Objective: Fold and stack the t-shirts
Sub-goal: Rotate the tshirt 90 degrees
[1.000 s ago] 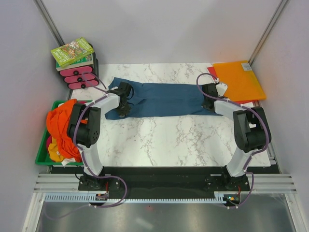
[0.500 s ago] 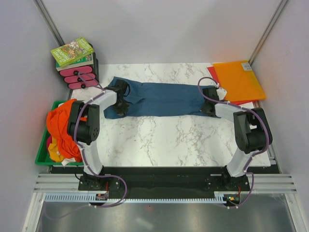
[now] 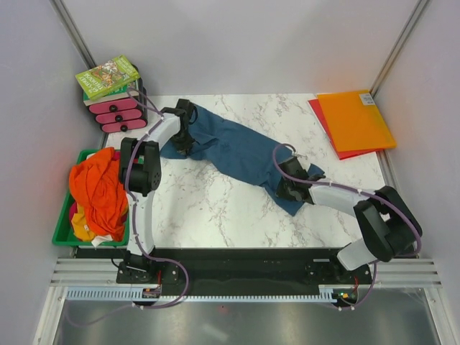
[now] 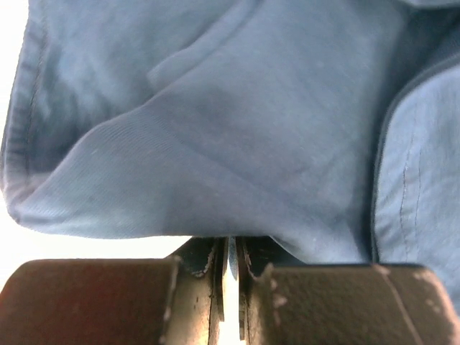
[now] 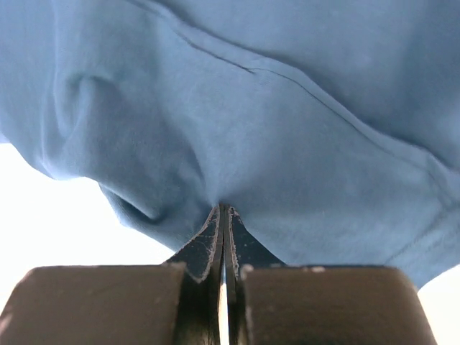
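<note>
Your dark teal-blue cotton t-shirt (image 3: 237,151) is stretched in a slanted band across the white marbled tabletop (image 3: 215,215), running from the far left toward the near right of centre. Your left end effector (image 3: 185,142) sits at the far-left end of that band. In its wrist view, the two fingers are pressed almost together with a fold of the blue cloth pinched between them. Your right end effector (image 3: 289,185) is at the nearer end. Its fingers are closed tight on a pucker of the fabric, and a stitched seam runs across the cloth above them. Past that end effector, a short tail of the shirt reaches toward you on the tabletop.

Beside the tabletop's left edge you have a green plastic bin (image 3: 88,153) holding a heap of bright orange t-shirts (image 3: 97,188), with bits of yellow and red showing low in the pile. At the far right corner, a flat orange plastic folder (image 3: 356,118) lies on top of a red plastic folder (image 3: 317,109). At the far left corner, a green-covered book (image 3: 108,75) rests on a small pink-and-black drawer unit.
</note>
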Action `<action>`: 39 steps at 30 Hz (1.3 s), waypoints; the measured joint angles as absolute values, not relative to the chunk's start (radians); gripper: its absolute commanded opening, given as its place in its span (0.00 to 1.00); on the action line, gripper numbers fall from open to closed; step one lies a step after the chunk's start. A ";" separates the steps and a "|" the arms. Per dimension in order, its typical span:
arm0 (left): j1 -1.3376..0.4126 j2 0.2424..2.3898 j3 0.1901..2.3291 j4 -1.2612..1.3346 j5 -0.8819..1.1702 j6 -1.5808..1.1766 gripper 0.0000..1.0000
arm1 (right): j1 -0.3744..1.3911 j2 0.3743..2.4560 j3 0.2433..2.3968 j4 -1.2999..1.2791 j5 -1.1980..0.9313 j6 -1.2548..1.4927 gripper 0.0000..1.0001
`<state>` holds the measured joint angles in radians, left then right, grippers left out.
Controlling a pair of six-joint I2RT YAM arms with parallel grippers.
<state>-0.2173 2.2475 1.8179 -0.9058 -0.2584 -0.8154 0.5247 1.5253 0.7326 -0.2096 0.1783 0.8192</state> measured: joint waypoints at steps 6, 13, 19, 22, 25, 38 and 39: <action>-0.215 2.357 2.010 -0.933 -0.250 -0.780 0.11 | 0.691 1.420 0.643 -0.252 0.166 0.914 0.06; -0.218 2.487 2.284 -0.945 -0.148 -0.703 0.18 | 0.927 1.526 0.759 -0.302 0.093 0.920 0.18; -0.246 2.429 2.255 -0.887 -0.128 -0.657 0.31 | 0.939 1.456 0.902 -0.456 0.246 0.856 0.42; -0.257 2.319 2.107 -0.847 -0.116 -0.653 0.31 | 0.841 1.419 1.020 -0.496 0.354 0.780 0.43; -0.262 2.185 1.942 -0.804 -0.094 -0.653 0.28 | 0.729 1.427 1.118 -0.489 0.440 0.693 0.38; -0.306 2.148 1.637 -0.725 -0.104 -0.665 0.20 | 0.579 1.773 1.123 -0.421 0.492 0.562 0.20; -0.306 2.152 1.647 -0.730 -0.105 -0.665 0.20 | 0.579 1.774 1.118 -0.417 0.487 0.564 0.19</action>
